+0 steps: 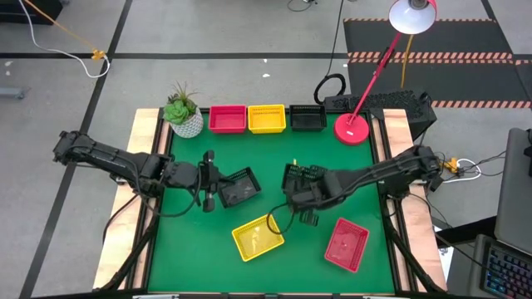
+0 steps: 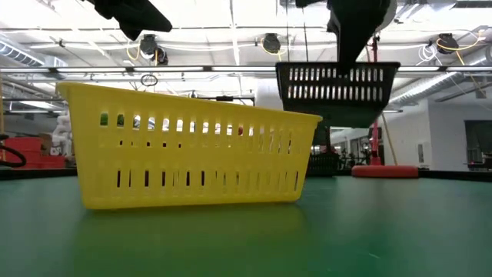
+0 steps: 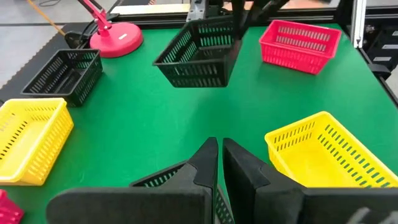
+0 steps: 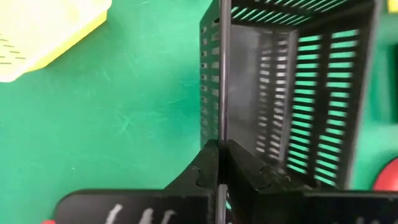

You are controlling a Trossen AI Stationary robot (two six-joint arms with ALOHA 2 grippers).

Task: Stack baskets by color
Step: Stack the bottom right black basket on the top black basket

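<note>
Right gripper (image 4: 221, 163): clamped on a black basket's (image 1: 304, 177) wall, lifted above mid-tabletop (image 1: 274, 158).
Left gripper (image 3: 219, 163): shut and empty above second black basket, left of centre.

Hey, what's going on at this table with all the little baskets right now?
Only the right arm is gripping a black basket. The right gripper is shut on the wall of one black basket, lifted clear of the green table. The left gripper is shut and empty above another black basket. A loose yellow basket and a loose red basket lie on the table's near side. At the far edge stands a row of red, yellow and black baskets.
</note>
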